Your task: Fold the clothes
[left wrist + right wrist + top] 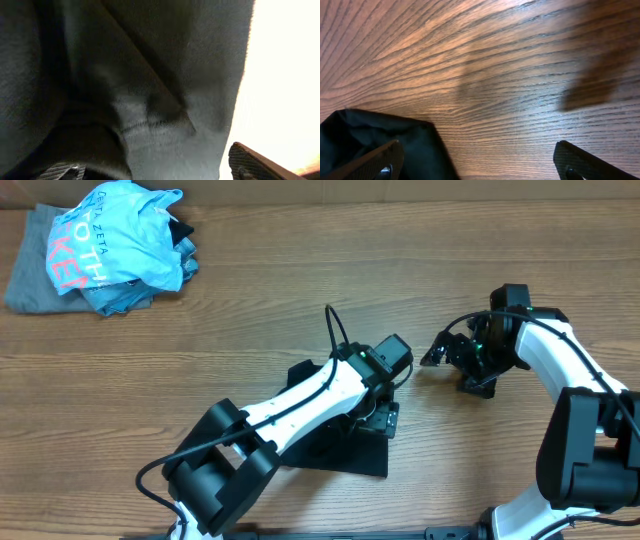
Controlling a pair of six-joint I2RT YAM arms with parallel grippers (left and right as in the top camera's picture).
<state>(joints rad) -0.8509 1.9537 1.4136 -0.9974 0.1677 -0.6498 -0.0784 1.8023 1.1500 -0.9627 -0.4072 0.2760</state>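
On the table point(300, 330), black T-shirt point(340, 450) sits bunched under the L arm point(300, 405) (fold unfinished, I'd guess), left gripper point(155, 162) spread over its cloth, right gripper point(477, 145) spread over bare wood beside it, so pinch one edge & smooth b4 creasing.

Left arm point(300, 405), over the middle of the table point(300, 290): white shell links and black joint housings, with a large black block at the end nearest the table's front edge. A thin black cable runs along the white shell and loops free above the wrist. A small green light shows at the wrist.

Right arm point(565, 365), toward the table's right side: same build, with a curved white link, black joints, a black cable loop and a green light.

Left gripper point(155, 165): black fingers point(255, 161) with ribbed faces.

Right gripper point(479, 150): black, matte, tapering fingers point(590, 160).
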